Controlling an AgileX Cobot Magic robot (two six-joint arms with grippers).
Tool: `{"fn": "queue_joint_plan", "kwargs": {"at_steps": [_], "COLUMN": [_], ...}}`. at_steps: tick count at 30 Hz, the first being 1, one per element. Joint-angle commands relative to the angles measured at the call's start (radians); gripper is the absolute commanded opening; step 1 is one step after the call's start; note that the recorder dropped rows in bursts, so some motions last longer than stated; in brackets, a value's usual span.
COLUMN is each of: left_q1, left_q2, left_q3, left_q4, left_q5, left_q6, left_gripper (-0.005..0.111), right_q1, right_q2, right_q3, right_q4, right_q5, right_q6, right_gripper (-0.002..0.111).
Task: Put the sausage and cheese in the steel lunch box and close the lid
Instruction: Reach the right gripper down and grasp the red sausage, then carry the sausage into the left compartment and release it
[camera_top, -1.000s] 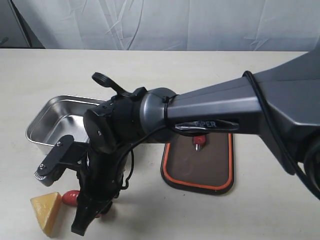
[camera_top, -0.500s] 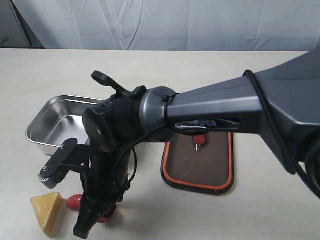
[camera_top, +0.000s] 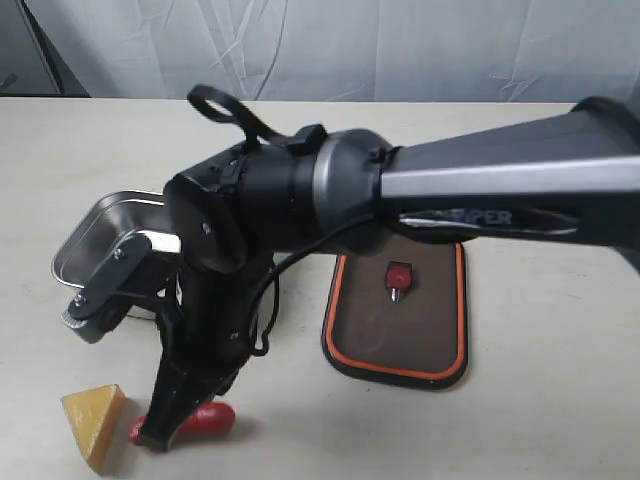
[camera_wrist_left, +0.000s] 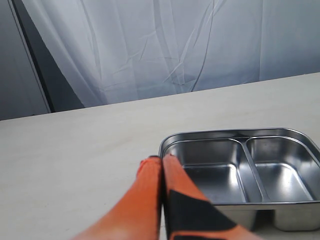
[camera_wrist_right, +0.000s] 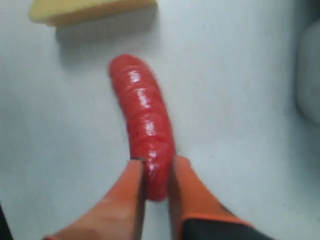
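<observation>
The red sausage (camera_top: 205, 420) lies on the table near the front edge, just right of the yellow cheese wedge (camera_top: 93, 425). My right gripper (camera_top: 155, 430) reaches across from the right and is closing above one end of the sausage (camera_wrist_right: 145, 120); the cheese (camera_wrist_right: 90, 10) lies beyond its far end. The steel lunch box (camera_top: 95, 225) sits behind, partly hidden by the arm. The dark lid (camera_top: 400, 330) lies orange seal up to its right. My left gripper (camera_wrist_left: 161, 159) is shut and empty beside the box (camera_wrist_left: 240, 135).
The right arm's thick forearm (camera_top: 470, 200) spans the table from the right edge to the box. The lid's red valve (camera_top: 397, 277) points up. A white curtain (camera_top: 330, 45) hangs behind the table.
The right wrist has risen and swung, uncovering the lid's valve. The sausage has shifted right, away from the cheese, and now lies below the right fingers.
</observation>
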Motion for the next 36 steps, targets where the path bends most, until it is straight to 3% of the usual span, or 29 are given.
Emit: {"fn": "queue_joint_plan", "kwargs": {"at_steps": [1, 8, 13, 16, 19, 21, 32, 36], "left_q1": [-0.006, -0.006, -0.006, -0.006, -0.006, -0.006, -0.006, -0.006], "left_q2": [-0.006, -0.006, -0.006, -0.006, -0.006, -0.006, -0.006, -0.006], "left_q3": [0.004, 0.004, 0.004, 0.004, 0.004, 0.004, 0.004, 0.004], "left_q4": [0.001, 0.001, 0.001, 0.001, 0.001, 0.001, 0.001, 0.001], "left_q5": [-0.007, -0.007, -0.007, -0.007, -0.007, -0.007, -0.007, -0.007], "left_q6": [-0.001, -0.001, -0.001, -0.001, -0.001, -0.001, -0.001, -0.001], "left_gripper": [0.000, 0.000, 0.000, 0.000, 0.000, 0.000, 0.000, 0.000], "right_q1": [0.003, 0.003, 0.003, 0.004, 0.004, 0.004, 0.090, 0.103], "right_q2": [-0.079, -0.066, -0.008, 0.004, -0.004, -0.012, 0.036, 0.056], "right_q3": [0.001, 0.001, 0.001, 0.002, 0.002, 0.002, 0.002, 0.000], "right_q4": [-0.008, -0.018, 0.085, 0.147, 0.138, 0.135, 0.056, -0.057], "right_q5": [-0.050, 0.008, 0.177, 0.356, 0.356, 0.356, 0.135, 0.057], "right_q6": [0.005, 0.011, -0.155, -0.288, -0.301, -0.329, -0.429, -0.302], "right_gripper": [0.000, -0.001, -0.001, 0.011, 0.041, 0.051, 0.049, 0.049]}}
